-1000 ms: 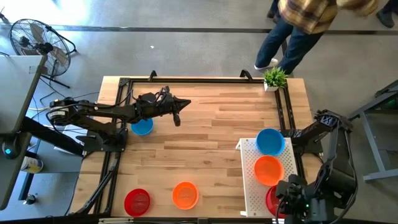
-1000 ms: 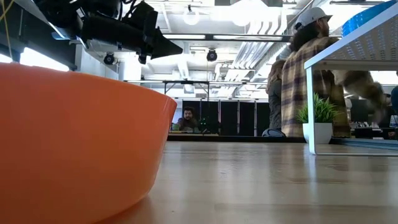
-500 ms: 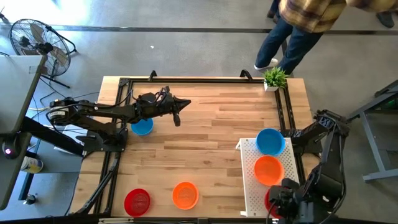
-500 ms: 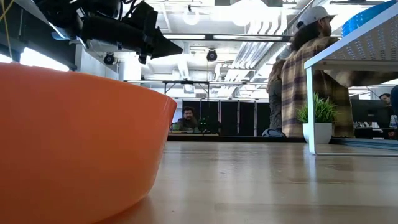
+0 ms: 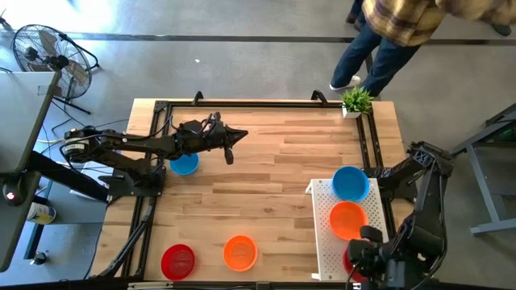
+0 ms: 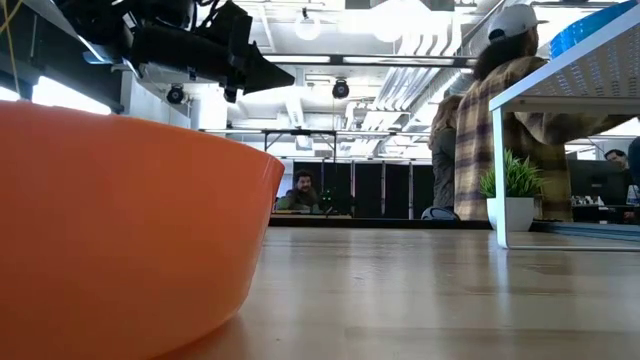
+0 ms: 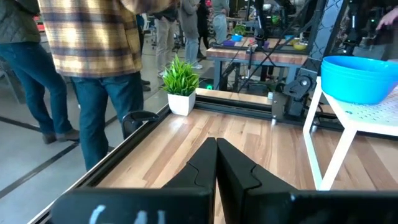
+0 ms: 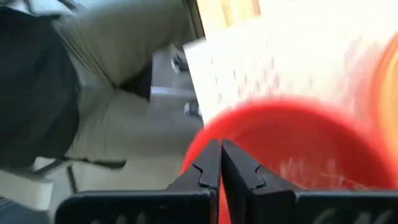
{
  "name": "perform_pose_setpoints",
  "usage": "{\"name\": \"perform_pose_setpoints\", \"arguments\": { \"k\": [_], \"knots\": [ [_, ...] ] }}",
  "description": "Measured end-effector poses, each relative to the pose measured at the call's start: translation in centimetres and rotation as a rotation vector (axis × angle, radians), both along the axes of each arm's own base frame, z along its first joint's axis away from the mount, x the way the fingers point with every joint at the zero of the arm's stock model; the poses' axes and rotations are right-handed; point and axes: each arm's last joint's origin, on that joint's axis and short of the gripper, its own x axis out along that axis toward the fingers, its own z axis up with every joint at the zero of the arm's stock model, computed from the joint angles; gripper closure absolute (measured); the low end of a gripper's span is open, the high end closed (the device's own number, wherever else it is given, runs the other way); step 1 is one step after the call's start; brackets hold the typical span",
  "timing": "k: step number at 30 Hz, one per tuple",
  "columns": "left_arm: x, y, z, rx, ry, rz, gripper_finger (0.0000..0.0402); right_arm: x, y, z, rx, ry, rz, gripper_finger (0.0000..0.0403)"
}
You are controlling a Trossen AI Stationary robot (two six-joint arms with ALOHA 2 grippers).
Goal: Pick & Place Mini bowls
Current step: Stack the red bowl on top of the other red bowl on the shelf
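Presently six mini bowls on view. On the white perforated tray (image 5: 322, 242), near right of the table: blue bowl (image 5: 350, 183) at the far end, orange bowl (image 5: 347, 220) in the middle, red bowl (image 5: 350, 259) at the near end, this last partly hidden under the right arm. On the bare wood: a second blue bowl (image 5: 185, 164) at far left, a red bowl (image 5: 177, 261) and an orange bowl (image 5: 240, 252) along the near edge, side by side but apart; the orange one fills the left of the low view (image 6: 120, 220).

Right gripper (image 8: 220, 163): fingers pressed together, holding nothing, poised directly above the tray's red bowl (image 8: 292, 155).

Left gripper (image 5: 230, 146): fingers closed tip to tip (image 7: 216, 163), empty, held above the table just beside the far-left blue bowl, pointing across toward the tray.

Surface: table (image 5: 266, 161) of light wooden planks, framed by a black rail. Small potted plant (image 5: 355, 101) in a white pot at the far right corner.

Room: grey concrete floor; floor fan (image 5: 44, 50) beyond the far left corner; a person in a plaid shirt and jeans (image 5: 387, 32) standing beyond the table near the plant; a second person seated in the distance (image 6: 301, 192); ceiling lights overhead.
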Motion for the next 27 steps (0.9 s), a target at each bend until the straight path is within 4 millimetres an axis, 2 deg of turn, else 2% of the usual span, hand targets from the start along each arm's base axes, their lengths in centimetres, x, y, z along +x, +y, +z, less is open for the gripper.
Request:
{"name": "perform_pose_setpoints", "arguments": {
  "k": [5, 10, 14, 20, 27],
  "knots": [
    [0.0, 0.0, 0.0, 0.004, 0.001, -0.011, 0.0401, 0.2, -1.7, 2.0, -0.064, -0.213, 0.096, 0.0402],
    [0.0, -0.1, 0.0, 0.006, 0.002, -0.026, 0.0401, 1.9, -4.8, 1.8, -0.132, -0.312, 0.218, 0.0403],
    [0.0, -0.1, 0.0, 0.012, 0.005, -0.032, 0.0401, 3.5, -8.5, 0.6, -0.109, -0.414, 0.306, 0.0403],
    [0.0, -0.2, -0.1, 0.033, 0.02, -0.064, 0.0401, 5.2, -15.1, -1.9, -0.121, -0.678, 0.391, 0.0402],
    [0.0, -0.2, -0.5, 0.04, 0.065, -0.068, 0.0401, 6.5, -22.2, -3.4, -0.296, -0.898, 0.383, 0.0402]
  ]
}}
